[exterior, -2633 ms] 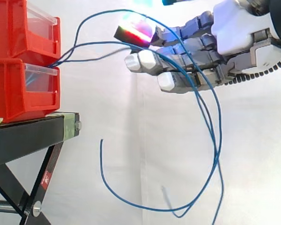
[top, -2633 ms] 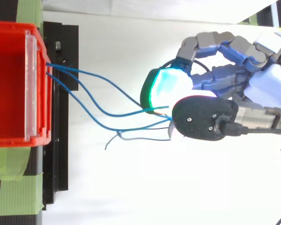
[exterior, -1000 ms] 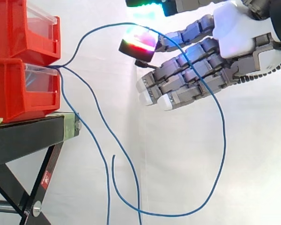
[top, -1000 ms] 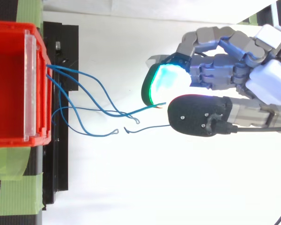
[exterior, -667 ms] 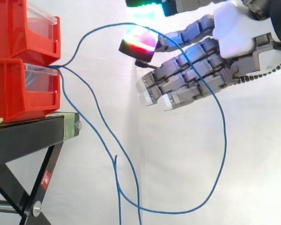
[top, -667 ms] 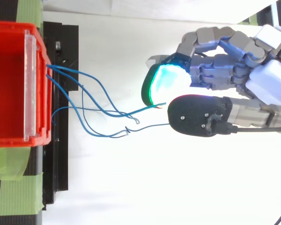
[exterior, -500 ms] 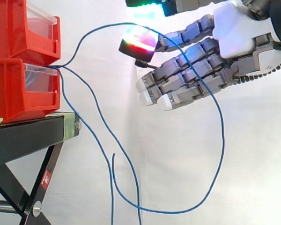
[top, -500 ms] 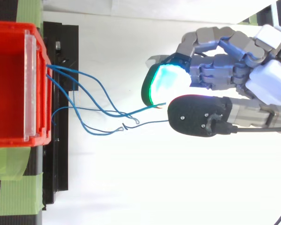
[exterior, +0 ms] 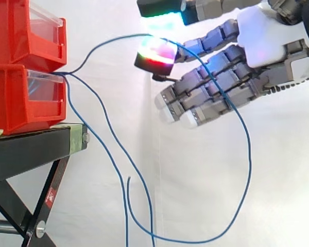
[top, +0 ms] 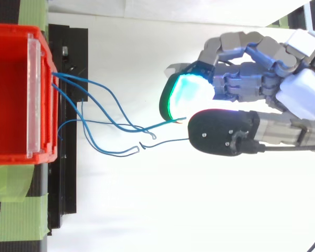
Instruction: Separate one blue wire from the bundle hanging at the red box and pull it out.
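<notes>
Several blue wires leave the lower red bin (exterior: 26,98) at its front edge. One blue wire (exterior: 113,40) arcs up and rightward to my hand (exterior: 268,36), where it is pinched between a glowing fingertip pad (exterior: 154,52) and the thumb. Past the pinch it drapes over the fingers, drops in a wide loop and ends loose low down. From above, this wire (top: 165,123) runs from the bin (top: 10,94) into the gap between the cyan pad and the black thumb of the hand (top: 304,94). The other wires (exterior: 151,226) hang straight down beside the stand.
The red bins are stacked on a black stand (exterior: 31,149) with crossed legs at the left. Green tape (top: 16,210) holds the bin's base. A white curtain lies behind everything.
Two wires that lay across the fingers have slipped off and now hang down. The hand has since tilted slightly, keeping the one wire; the loop below swings a little.
</notes>
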Tool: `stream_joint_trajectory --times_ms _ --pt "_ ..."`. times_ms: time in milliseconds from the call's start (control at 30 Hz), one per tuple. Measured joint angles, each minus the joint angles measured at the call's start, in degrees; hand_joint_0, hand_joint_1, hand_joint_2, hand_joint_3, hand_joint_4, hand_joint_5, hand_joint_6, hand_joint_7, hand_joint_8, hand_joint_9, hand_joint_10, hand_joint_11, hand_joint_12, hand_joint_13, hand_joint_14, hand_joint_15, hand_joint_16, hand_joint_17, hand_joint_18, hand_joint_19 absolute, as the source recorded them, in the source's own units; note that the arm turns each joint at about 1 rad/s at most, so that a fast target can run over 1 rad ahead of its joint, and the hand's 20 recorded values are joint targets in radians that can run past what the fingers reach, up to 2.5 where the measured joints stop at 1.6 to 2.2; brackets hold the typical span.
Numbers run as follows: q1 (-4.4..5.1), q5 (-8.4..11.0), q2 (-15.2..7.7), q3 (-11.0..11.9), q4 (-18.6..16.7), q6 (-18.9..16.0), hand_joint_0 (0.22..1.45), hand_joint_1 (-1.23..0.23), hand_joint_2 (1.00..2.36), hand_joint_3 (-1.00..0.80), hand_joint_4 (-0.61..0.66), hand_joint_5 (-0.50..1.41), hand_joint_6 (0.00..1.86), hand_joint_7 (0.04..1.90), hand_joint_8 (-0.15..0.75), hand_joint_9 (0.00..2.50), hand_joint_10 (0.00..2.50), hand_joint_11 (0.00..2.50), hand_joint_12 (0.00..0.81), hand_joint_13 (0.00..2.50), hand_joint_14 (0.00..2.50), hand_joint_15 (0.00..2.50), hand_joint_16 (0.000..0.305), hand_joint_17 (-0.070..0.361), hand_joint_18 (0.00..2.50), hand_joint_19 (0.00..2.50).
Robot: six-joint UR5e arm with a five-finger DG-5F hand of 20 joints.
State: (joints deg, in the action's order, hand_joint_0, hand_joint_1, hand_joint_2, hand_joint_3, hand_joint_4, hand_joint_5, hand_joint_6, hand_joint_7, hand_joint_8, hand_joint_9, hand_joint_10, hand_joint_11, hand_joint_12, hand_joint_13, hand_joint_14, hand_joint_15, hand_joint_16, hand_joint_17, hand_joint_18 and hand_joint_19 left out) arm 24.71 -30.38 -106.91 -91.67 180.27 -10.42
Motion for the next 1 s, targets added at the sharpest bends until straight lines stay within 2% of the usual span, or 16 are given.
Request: stream_joint_trajectory --times_ms 100,167,267,333,433,533,867,1000 --pt "0.52 -1.75 0.0 -0.05 3.64 2.7 0.54 -0.86 1.22 -0.05 -0.14 -0.07 0.88 1.19 0.361 0.54 0.0 0.05 0.485 0.48 0.0 0.23 0.071 0.159 0.67 0.2" --pt "0.77 -4.05 0.01 -0.51 5.3 4.23 0.54 -0.86 1.22 -0.05 -0.14 -0.07 0.88 1.19 0.361 0.54 0.0 0.05 0.485 0.48 0.01 0.22 0.071 0.159 0.67 0.2" --pt "1.14 -7.65 0.01 -2.31 5.19 4.99 0.54 -0.86 1.22 -0.05 -0.14 -0.07 0.88 1.19 0.361 0.54 0.0 0.05 0.485 0.48 0.0 0.23 0.071 0.159 0.67 0.21" --pt "1.46 -8.62 0.02 -3.5 3.74 5.17 0.54 -0.86 1.22 -0.05 -0.14 -0.07 0.88 1.18 0.362 0.54 0.0 0.05 0.484 0.48 0.01 0.23 0.071 0.159 0.68 0.21" --pt "1.86 -8.62 0.02 -4.61 0.83 5.44 0.54 -0.86 1.21 -0.05 -0.14 -0.07 0.88 1.19 0.364 0.55 0.0 0.06 0.485 0.48 0.0 0.23 0.07 0.158 0.68 0.21" --pt "2.08 -8.4 0.03 -4.95 0.13 5.54 0.54 -0.86 1.21 -0.04 -0.13 -0.07 0.88 1.19 0.364 0.55 0.0 0.06 0.485 0.48 0.01 0.23 0.071 0.159 0.69 0.22" --pt "3.62 -8.33 0.02 -5.12 3.48 5.03 0.55 -0.86 1.21 -0.04 -0.13 -0.07 0.88 1.19 0.366 0.56 0.0 0.06 0.486 0.49 0.01 0.23 0.07 0.159 0.7 0.22" --pt "4.02 -8.3 0.03 -6.19 3.6 4.34 0.55 -0.86 1.21 -0.05 -0.14 -0.07 0.88 1.19 0.367 0.56 0.0 0.07 0.486 0.49 0.01 0.23 0.071 0.159 0.7 0.22"
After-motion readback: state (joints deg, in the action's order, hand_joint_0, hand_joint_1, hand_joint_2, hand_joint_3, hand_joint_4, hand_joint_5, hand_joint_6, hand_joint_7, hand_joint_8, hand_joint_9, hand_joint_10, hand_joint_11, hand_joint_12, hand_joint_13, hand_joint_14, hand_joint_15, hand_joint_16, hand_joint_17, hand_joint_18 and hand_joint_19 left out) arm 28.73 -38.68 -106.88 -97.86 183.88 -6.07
